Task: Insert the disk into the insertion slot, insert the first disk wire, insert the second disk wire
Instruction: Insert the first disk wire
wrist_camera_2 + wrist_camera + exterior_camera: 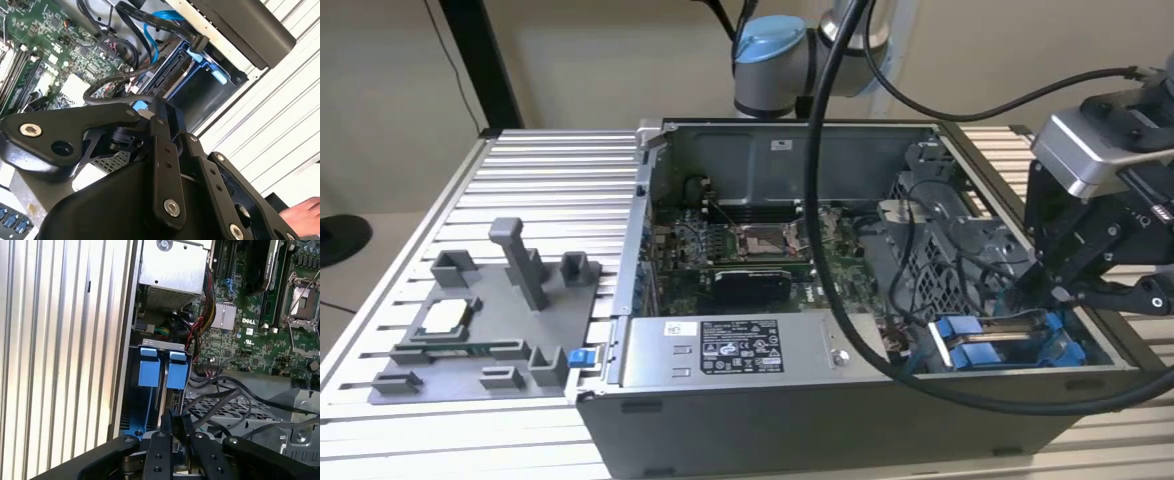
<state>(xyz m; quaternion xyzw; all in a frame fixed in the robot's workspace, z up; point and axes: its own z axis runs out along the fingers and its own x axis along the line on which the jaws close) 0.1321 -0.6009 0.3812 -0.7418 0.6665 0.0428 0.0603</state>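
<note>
- Disk [169, 75] and insertion slot [131, 395] both lay inside the biggest thing on the slotted metal table [520, 180]: the open computer case [787, 425], which took up the middle and right of the exterior view, with a grey fixture [467, 370] close beside it at the lower left
- Within the case the green motherboard [747, 250] sat in the middle and the silver power-supply box [720, 348] ran along the near wall
- The insertion slot, a dark grey bay, stood at the lower right of the exterior view, just beside the power-supply box, with two blue tabs [149, 371] side by side at one end
- The disk looked already seated in that bay, its blue-framed connector end facing the arm; how fully home it was could not be told
- As a judgement, the disk would handle stiff, dense and shock-shy, with slippery bare metal faces, so the blue carrier's long edges were the place to grip, not the connector end
- The gripper [172, 421] hung close over the bay's open end with its claw drawn closed; whether anything thin was pinched there could not be made out
- A blue wire [151, 37] and a black wire [172, 29] looped near the disk's end; both looked soft and floppy, each best held by its stiff plug
</note>
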